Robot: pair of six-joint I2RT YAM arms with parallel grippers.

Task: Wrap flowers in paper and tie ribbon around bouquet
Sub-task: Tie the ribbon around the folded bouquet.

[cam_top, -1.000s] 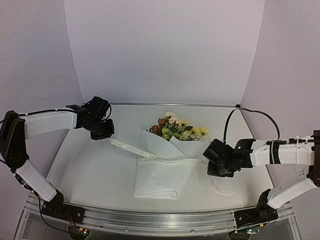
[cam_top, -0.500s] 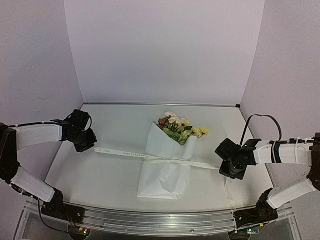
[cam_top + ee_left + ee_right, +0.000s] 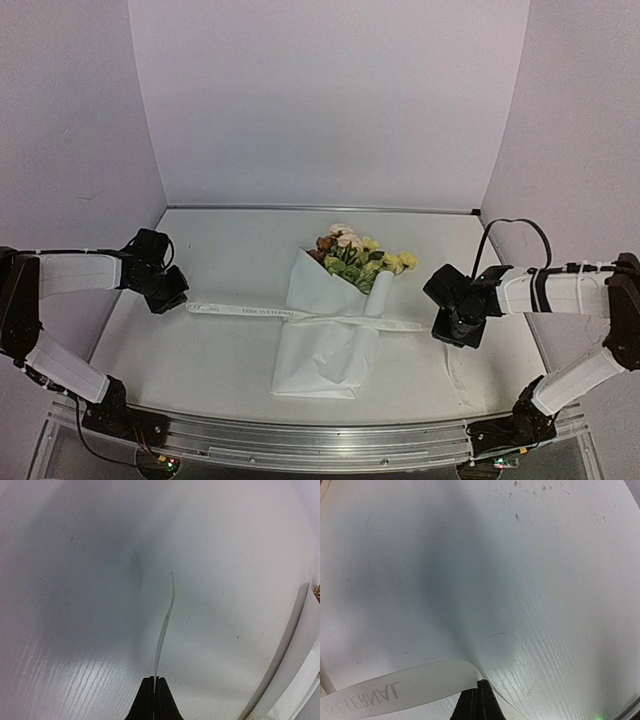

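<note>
The bouquet lies in the middle of the table: a white paper (image 3: 325, 345) cone with the yellow, pink and cream flowers (image 3: 355, 255) showing at its far end. The cream ribbon (image 3: 250, 311) crosses the cone's waist and runs nearly straight out to both sides. My left gripper (image 3: 180, 300) is shut on the ribbon's left end, which shows edge-on (image 3: 165, 625) above the black fingertips (image 3: 147, 700). My right gripper (image 3: 445, 325) is shut on the right part of the ribbon (image 3: 395, 692), which bears printed letters. The ribbon curls away from the shut gripper (image 3: 481, 682).
A loose ribbon tail (image 3: 455, 375) trails toward the near edge, below the right gripper. A paper edge (image 3: 295, 655) sits at the right of the left wrist view. Lilac walls close in the table on three sides. A metal rail (image 3: 320, 440) runs along the front.
Both grippers have moved outward, away from the bouquet, the left one also toward the near edge. The ribbon has gone from slack to nearly straight, and the paper has cinched narrower at the waist.
</note>
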